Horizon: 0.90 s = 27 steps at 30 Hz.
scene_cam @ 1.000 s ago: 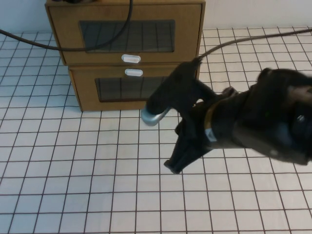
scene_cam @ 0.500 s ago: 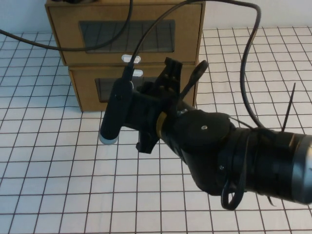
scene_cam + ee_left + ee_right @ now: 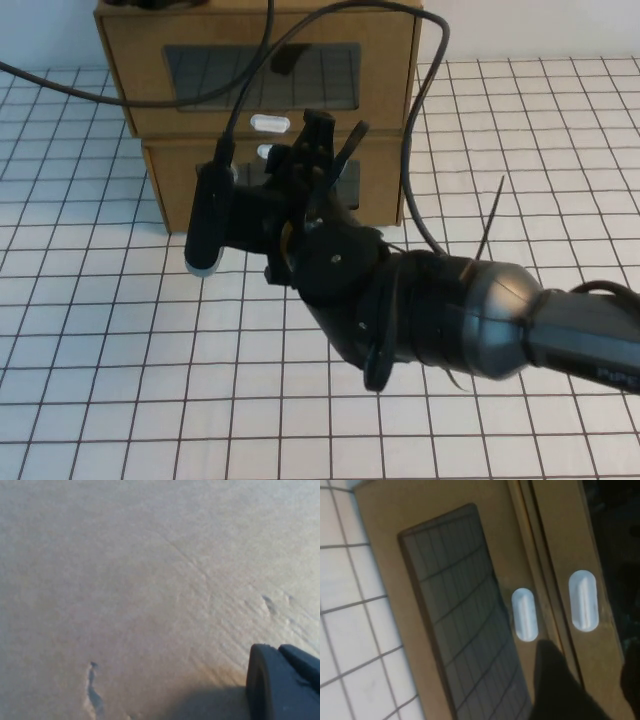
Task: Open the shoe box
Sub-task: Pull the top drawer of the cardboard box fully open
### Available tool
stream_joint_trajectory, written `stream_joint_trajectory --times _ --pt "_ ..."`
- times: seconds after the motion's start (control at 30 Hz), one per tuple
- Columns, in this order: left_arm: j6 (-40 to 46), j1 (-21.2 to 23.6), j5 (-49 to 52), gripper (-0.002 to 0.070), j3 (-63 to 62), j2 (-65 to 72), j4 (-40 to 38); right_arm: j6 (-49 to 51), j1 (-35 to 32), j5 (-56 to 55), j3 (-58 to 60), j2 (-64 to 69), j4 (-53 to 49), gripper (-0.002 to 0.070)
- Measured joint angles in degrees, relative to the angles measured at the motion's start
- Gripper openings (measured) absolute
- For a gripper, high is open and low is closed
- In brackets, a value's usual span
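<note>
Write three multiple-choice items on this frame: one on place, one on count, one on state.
1. Where is the right gripper?
A. before the fronts of the stacked shoe boxes
B. parked at the table's near edge
C. inside a box

2. How many white handles show on the fronts?
A. one
B. two
C. four

3. What state are the boxes in?
A. both shut
B. upper pulled out
C. lower pulled out

Key: 1 A, the high view shows it raised before the fronts; 2 B, a lower handle and an upper handle; 3 A, both fronts sit flush. The left gripper shows in its wrist view, close against a beige surface.
</note>
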Motion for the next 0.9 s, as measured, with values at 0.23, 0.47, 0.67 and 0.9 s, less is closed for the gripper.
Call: stream_joint_trajectory --times 0.23,0.47,0.67,0.9 --pt "0.0 0.0 0.0 -0.0002 0.0 0.0 0.0 -2.2 -1.6 0.7 -5.8 4.2 0.0 0.0269" --pt "0.0 0.0 0.0 -0.0002 0.0 0.0 0.0 -4.7 -2.8 0.0 -9.6 6.9 -0.1 0.027" --pt "0.0 0.0 0.0 -0.0002 0.0 0.1 -0.1 -5.6 -4.0 -2.3 -11.0 7.8 -0.1 0.027" --pt "0.0 0.0 -0.5 -0.0002 -0.2 1.0 -1.3 -5.9 -5.4 -5.1 -12.2 8.5 -0.2 0.027"
